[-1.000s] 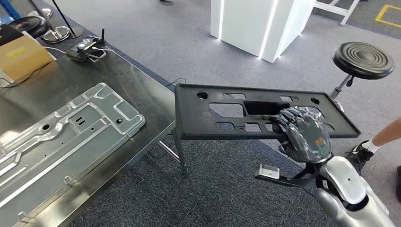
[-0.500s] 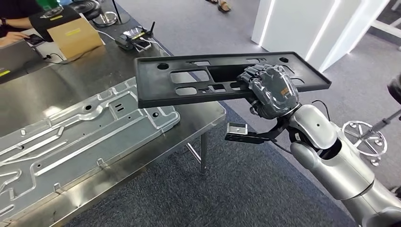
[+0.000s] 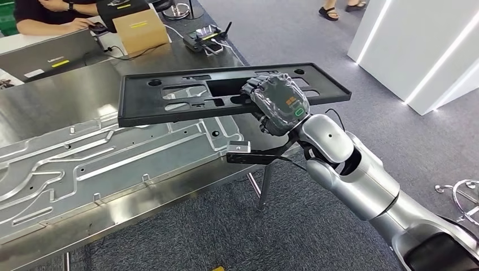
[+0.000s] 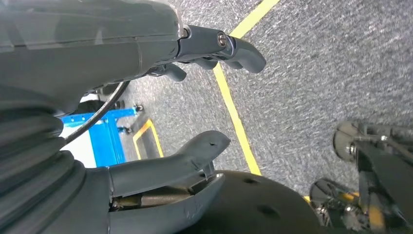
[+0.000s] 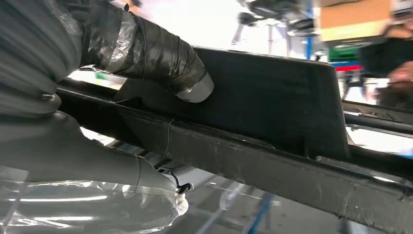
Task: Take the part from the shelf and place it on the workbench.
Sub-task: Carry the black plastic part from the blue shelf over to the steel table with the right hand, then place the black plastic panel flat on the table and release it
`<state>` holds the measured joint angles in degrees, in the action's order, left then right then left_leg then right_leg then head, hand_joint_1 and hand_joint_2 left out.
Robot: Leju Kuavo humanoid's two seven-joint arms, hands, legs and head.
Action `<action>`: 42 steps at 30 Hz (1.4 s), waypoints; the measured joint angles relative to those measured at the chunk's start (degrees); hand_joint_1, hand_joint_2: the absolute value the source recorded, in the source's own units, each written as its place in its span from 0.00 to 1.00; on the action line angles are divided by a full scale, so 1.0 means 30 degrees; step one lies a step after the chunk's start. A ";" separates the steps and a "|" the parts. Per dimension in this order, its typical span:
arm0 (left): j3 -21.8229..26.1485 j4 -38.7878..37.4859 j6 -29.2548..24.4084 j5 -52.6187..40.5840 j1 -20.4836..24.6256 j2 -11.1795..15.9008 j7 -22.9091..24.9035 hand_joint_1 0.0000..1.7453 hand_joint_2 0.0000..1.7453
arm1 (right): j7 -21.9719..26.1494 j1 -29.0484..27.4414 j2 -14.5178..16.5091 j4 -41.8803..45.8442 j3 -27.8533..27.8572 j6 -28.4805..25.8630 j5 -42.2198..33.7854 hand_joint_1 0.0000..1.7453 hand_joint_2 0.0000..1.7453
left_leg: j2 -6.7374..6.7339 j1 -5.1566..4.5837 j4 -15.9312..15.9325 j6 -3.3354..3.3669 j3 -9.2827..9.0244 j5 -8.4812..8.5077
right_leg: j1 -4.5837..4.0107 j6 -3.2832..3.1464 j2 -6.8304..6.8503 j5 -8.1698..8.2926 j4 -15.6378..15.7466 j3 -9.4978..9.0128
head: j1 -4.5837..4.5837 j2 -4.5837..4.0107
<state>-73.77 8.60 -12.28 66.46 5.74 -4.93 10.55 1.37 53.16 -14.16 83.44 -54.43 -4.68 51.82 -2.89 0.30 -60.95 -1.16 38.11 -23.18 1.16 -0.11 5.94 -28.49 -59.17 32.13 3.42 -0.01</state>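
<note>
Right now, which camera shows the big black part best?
The head view. It shows the whole black part, holes and all, gripped by the right hand above the metal table. The right wrist view shows just a close, blurry stretch of its edge. The left wrist view looks at the floor.

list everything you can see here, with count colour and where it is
black plastic part: 1, black, held level over the workbench's near right corner
workbench: 1, steel, left half of the head view
stamped metal panel: 1, silver, flat on the workbench, partly under the part
cardboard box: 1, brown, far end of the bench
laptop: 1, dark grey, far left of the bench
white pillar: 1, white, on the carpet at right
person: 1, black top, seated behind the laptop
right hand: 1, dark, plastic-wrapped, holds the part's near edge
left hand: 1, dark grey, over the carpet, holds nothing
</note>
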 joint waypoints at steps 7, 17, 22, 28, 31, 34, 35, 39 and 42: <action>0.0000 -0.0004 0.0250 0.0131 0.0052 0.0004 0.0015 0.00 1.00 | -0.0065 0.0561 0.1441 -0.0984 -0.0962 0.0281 0.0033 1.00 1.00 | 0.0818 -0.0019 0.1000 0.0968 -0.0683 0.0033 | 0.0015 0.0520 -0.0860 -0.1205 -0.1496 0.0335 | -0.0042 -0.0002; -0.0029 -0.0003 0.0321 0.0082 0.0089 -0.0122 0.0062 0.00 1.00 | -0.0144 0.0723 0.1663 -0.2359 -0.1813 0.0166 -0.0315 1.00 1.00 | 0.3614 -0.0029 0.0630 0.0939 -0.0762 -0.0362 | -0.0083 -0.0085 -0.3556 0.1010 -0.0458 0.1397 | -0.0046 -0.0002; -0.0029 -0.0016 0.0313 0.0169 0.0025 -0.0113 0.0220 0.00 1.00 | -0.0151 0.0806 0.1973 -0.2619 -0.1918 0.0131 -0.0355 1.00 1.00 | 0.2941 -0.0056 -0.0166 0.0317 -0.0283 -0.0866 | 0.0065 -0.0322 -0.2622 0.0993 0.0320 0.0744 | 0.0078 -0.0002; -0.0029 -0.0031 0.0284 0.0244 0.0069 0.0016 0.0251 0.00 1.00 | -0.0115 0.0762 0.2053 -0.2997 -0.2124 -0.0016 -0.0324 1.00 1.00 | 0.1111 0.0296 -0.3302 -0.0283 0.1537 -0.1453 | 0.0134 -0.0275 -0.1507 0.0650 0.0378 0.0254 | 0.0213 -0.0002; -0.0029 -0.0042 0.0286 0.0220 0.0051 0.0058 0.0262 0.00 1.00 | -0.0115 0.0778 0.2104 -0.3096 -0.2207 -0.0076 -0.0299 1.00 1.00 | 0.0962 0.0333 0.0275 -0.0268 -0.0244 0.0098 | 0.0152 0.0011 -0.1346 0.0381 0.0179 0.0165 | 0.0204 -0.0004; -0.0029 -0.0046 0.0292 0.0191 0.0049 0.0044 0.0264 0.00 1.00 | -0.0111 0.0787 0.2144 -0.3184 -0.2244 -0.0158 -0.0293 1.00 1.00 | 0.1027 0.0319 0.0927 0.0040 -0.0549 0.0174 | -0.0026 -0.0062 -0.1375 0.0313 0.0101 0.0194 | 0.0180 -0.0002; -0.0029 -0.0044 0.0293 0.0191 0.0047 0.0035 0.0264 0.00 1.00 | -0.0109 0.0780 0.2147 -0.3215 -0.2264 -0.0167 -0.0291 1.00 1.00 | 0.1046 0.0320 0.0929 0.0081 -0.0550 0.0175 | -0.0037 -0.0162 -0.1387 0.0323 0.0133 0.0171 | 0.0180 -0.0002; -0.0031 -0.0042 0.0308 0.0186 0.0055 0.0016 0.0268 0.00 1.00 | -0.0108 0.0776 0.2147 -0.3346 -0.2392 -0.0202 -0.0282 1.00 1.00 | 0.1078 0.0234 0.0914 0.0279 -0.0571 0.0089 | 0.0014 -0.0202 -0.1382 0.0374 0.0384 0.0016 | 0.0180 -0.0002; -0.0036 -0.0044 0.0319 0.0184 0.0056 0.0011 0.0271 0.00 1.00 | -0.0107 0.0773 0.2147 -0.3446 -0.2488 -0.0209 -0.0282 1.00 1.00 | 0.1074 0.0184 0.0908 0.0408 -0.0572 0.0065 | 0.0050 -0.0045 -0.1380 0.0413 0.0473 -0.0021 | 0.0180 -0.0002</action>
<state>-73.88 8.47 -11.33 67.01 5.90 -4.90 11.37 1.05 55.48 -7.72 73.11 -61.90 -5.31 50.97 0.34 0.85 -58.22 0.06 36.40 -22.99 1.31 -0.24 1.80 -27.25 -57.75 32.07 3.96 -0.02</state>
